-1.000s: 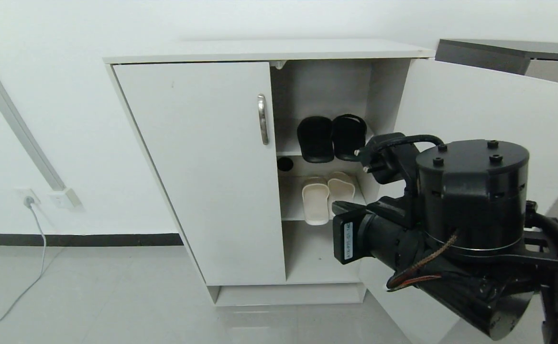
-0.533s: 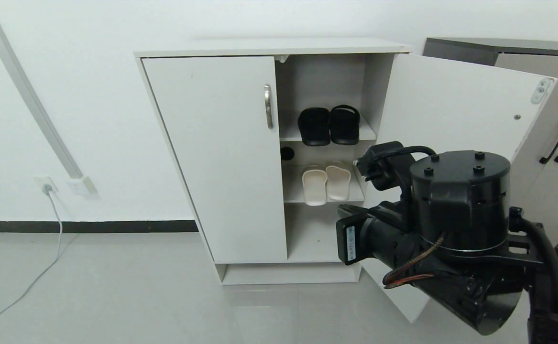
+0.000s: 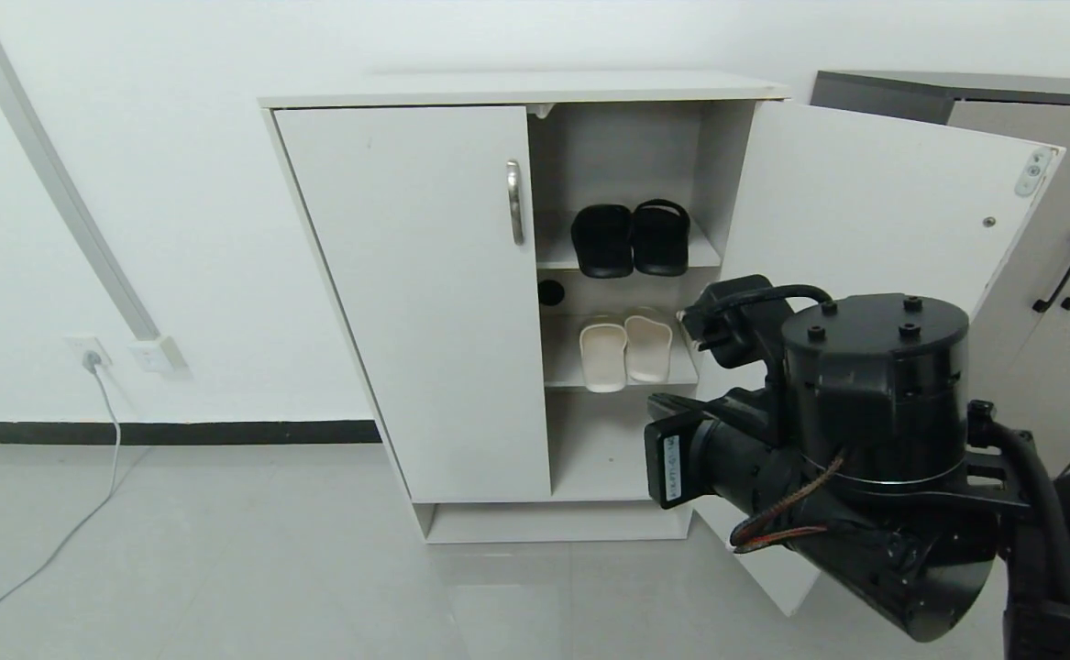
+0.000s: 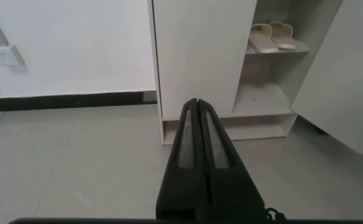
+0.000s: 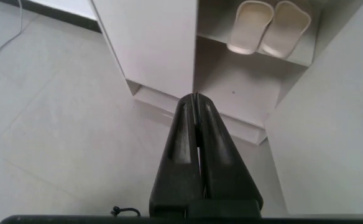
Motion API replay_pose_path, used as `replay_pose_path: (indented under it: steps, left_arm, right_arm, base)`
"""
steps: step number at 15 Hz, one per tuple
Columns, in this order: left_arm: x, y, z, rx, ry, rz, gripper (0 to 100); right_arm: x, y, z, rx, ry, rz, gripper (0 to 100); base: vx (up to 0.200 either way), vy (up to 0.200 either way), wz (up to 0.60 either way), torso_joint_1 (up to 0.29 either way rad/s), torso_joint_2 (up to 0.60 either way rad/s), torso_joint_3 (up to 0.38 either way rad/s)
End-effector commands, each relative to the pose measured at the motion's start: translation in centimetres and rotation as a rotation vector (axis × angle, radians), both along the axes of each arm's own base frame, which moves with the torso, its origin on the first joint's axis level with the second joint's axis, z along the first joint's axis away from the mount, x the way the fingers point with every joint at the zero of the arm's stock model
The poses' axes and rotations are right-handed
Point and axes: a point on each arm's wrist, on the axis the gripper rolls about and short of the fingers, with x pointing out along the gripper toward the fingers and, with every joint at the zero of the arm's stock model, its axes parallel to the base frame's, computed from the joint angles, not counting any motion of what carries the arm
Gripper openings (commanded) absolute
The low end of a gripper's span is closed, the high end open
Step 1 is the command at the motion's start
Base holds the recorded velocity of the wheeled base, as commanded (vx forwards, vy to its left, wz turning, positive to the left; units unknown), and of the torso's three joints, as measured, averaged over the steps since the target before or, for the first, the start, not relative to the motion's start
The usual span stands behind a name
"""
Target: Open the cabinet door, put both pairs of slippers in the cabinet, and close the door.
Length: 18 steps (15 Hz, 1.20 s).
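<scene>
**Desk:** Where are the slippers?

**Field:** Both pairs sit inside the cabinet [image 3: 516, 90]. The black slippers [image 3: 631, 240] are on the upper shelf and the cream slippers [image 3: 626, 353] on the shelf below, each pair side by side. The left door [image 3: 424, 302] is shut. Judging by that, only the closing remains.

**Desk:** And the grippers?

**Field:** The left gripper [image 4: 197, 107] has its fingers pressed together and holds nothing, hanging above the floor [image 3: 223, 568] in front of the cabinet. The right gripper [image 5: 197, 99] is likewise closed and empty, pointing at the cabinet's base.

**Desk:** What does the next move turn on?

**Field:** The open door [image 3: 865, 202] is hinged on the cabinet's right side and swung out toward the robot, its free edge far to the right. The right arm [image 3: 865, 412] is plainly the nearer one, low in front of that panel. The inner face is turned toward the arm, so closing it probably means getting around the free edge and pushing leftward.
</scene>
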Motion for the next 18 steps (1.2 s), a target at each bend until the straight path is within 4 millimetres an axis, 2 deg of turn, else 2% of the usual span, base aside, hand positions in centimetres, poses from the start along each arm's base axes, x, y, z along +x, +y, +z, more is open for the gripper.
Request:
replay_pose_path:
  steps: [1, 6, 9, 18]
  left_arm:
    - [0.00, 0.00, 0.00, 0.000, -0.001, 0.000, 0]
    - [0.01, 0.00, 0.01, 0.000, 0.001, 0.000, 0]
    - [0.01, 0.00, 0.01, 0.000, 0.001, 0.000, 0]
    - [0.01, 0.00, 0.01, 0.000, 0.001, 0.000, 0]
  right_arm:
    - [0.06, 0.17, -0.41, -0.012, 0.002, 0.003, 0]
    - [0.03, 0.14, -0.88, -0.024, -0.023, 0.012, 0]
    - [0.09, 0.22, -1.01, -0.028, -0.022, 0.011, 0]
    - [0.06, 0.18, -1.13, -0.032, -0.020, 0.010, 0]
  base:
    - [0.000, 0.000, 0.00, 0.000, 0.00, 0.000]
    - [0.000, 0.000, 0.00, 0.000, -0.04, -0.040]
    - [0.000, 0.000, 0.00, 0.017, -0.20, -0.328]
    - [0.000, 0.000, 0.00, 0.093, -0.49, -0.353]
